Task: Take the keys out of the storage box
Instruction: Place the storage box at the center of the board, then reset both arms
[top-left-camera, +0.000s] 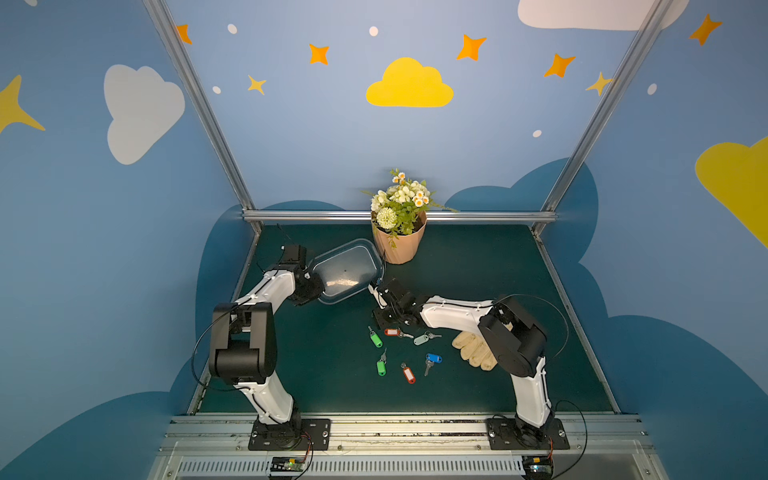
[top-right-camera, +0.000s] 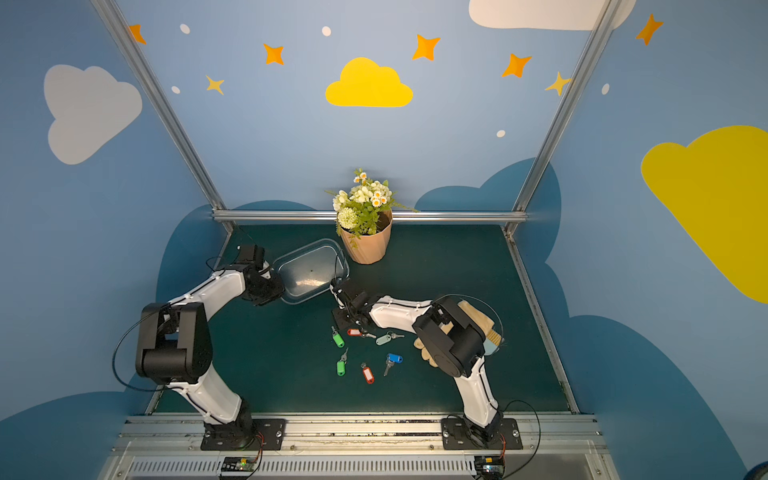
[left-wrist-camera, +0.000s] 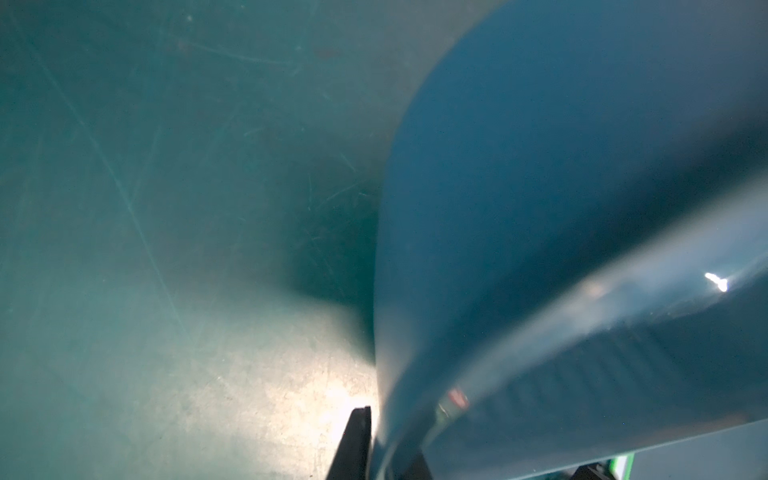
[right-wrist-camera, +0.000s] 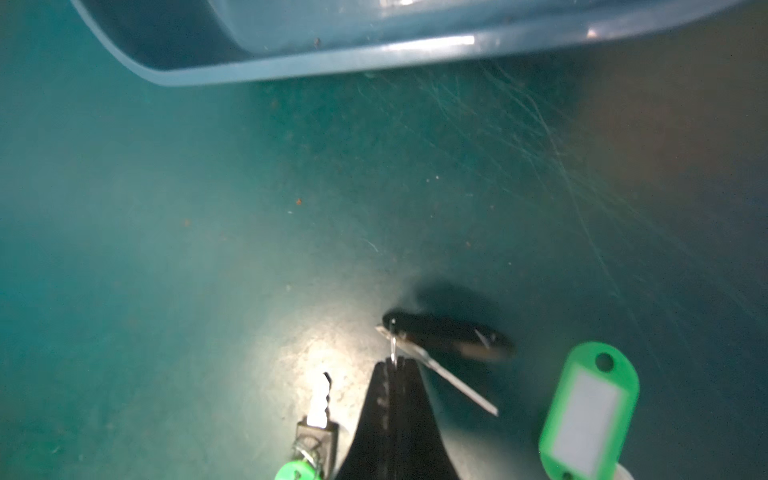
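Observation:
The storage box (top-left-camera: 345, 270) is a translucent blue-grey tub, held tilted at the back left of the green mat. No key shows inside it. My left gripper (top-left-camera: 316, 286) is shut on the wall of its near left end (left-wrist-camera: 478, 291), one finger (left-wrist-camera: 355, 444) outside the wall. My right gripper (right-wrist-camera: 392, 362), just off the box's near right corner (top-left-camera: 374, 291), is shut on the ring of a black-tagged key (right-wrist-camera: 449, 336). Several keys lie on the mat in both top views: green (top-left-camera: 376, 340), red (top-left-camera: 392, 332), pale grey (top-left-camera: 421, 339), blue (top-left-camera: 433, 358), green (top-right-camera: 340, 368), red (top-right-camera: 368, 375).
A peach flower pot (top-left-camera: 401, 245) stands just behind the box's right end, against the rear rail (top-left-camera: 316, 215). A beige glove (top-left-camera: 473, 351) lies under my right arm's elbow. A green tag (right-wrist-camera: 590, 411) and another green-tagged key (right-wrist-camera: 318, 415) lie on either side of my right gripper.

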